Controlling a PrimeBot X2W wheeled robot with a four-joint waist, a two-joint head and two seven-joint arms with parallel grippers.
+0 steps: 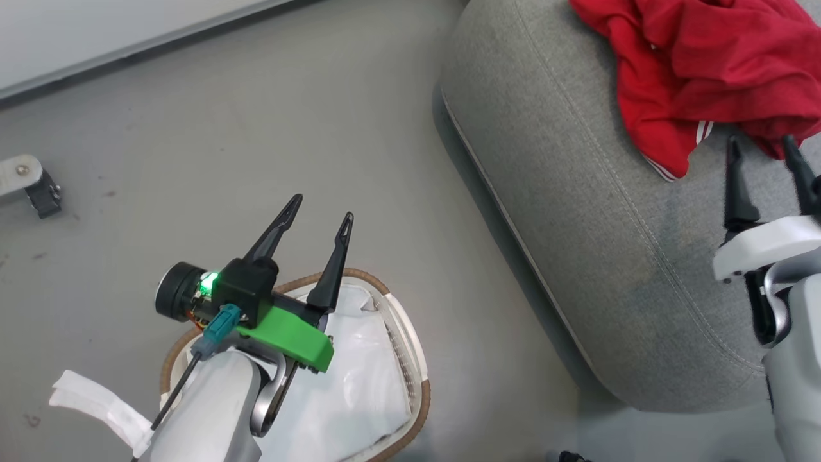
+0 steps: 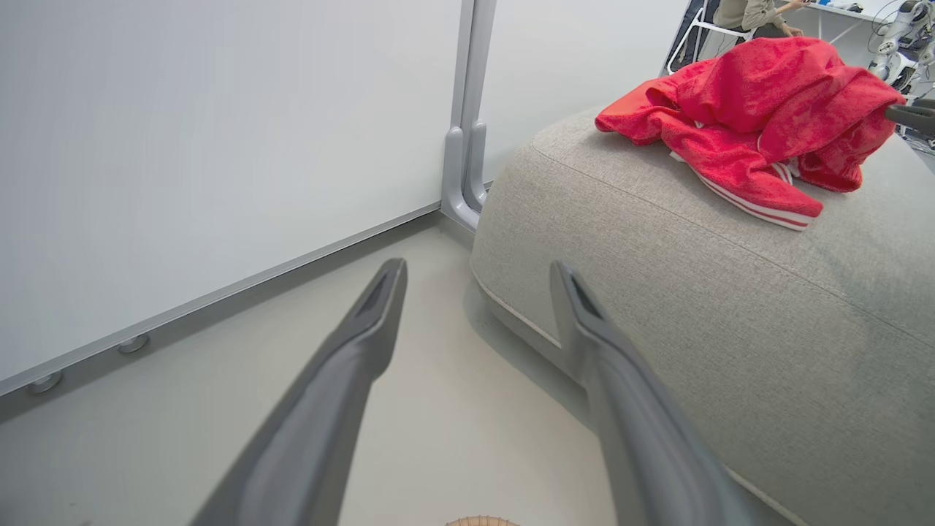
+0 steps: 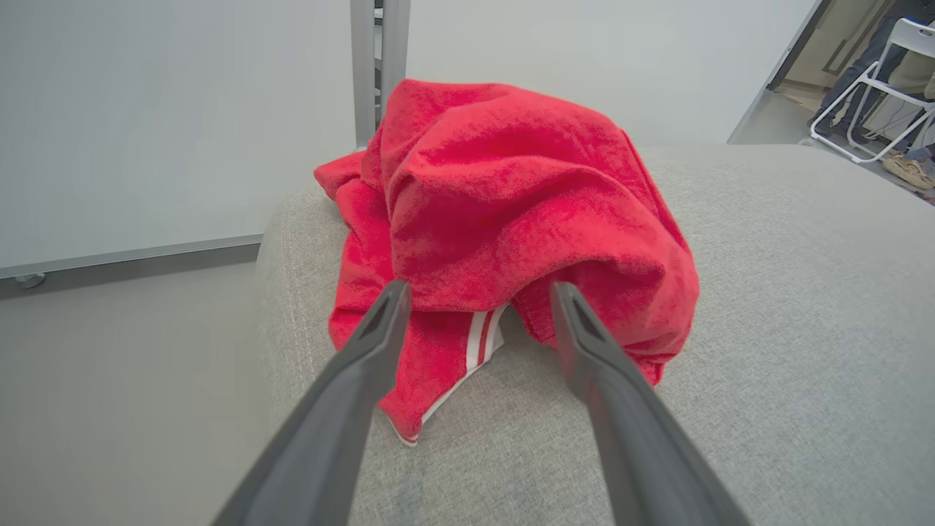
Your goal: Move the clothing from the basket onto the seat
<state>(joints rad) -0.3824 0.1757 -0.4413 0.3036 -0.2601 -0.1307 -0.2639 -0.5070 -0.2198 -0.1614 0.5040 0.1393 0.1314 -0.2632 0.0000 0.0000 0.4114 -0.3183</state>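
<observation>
Here, clothing (image 1: 705,64) heaped on seat (image 1: 577,224), striped hem toward wide-spread, empty right gripper (image 1: 761,144).

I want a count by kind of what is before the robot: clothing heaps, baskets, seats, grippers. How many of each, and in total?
red clothing heap: 1 (its pieces cannot be told apart)
basket: 1
seat: 1
grippers: 2, the left gripper and the right gripper, both with jaws open
total: 5
</observation>
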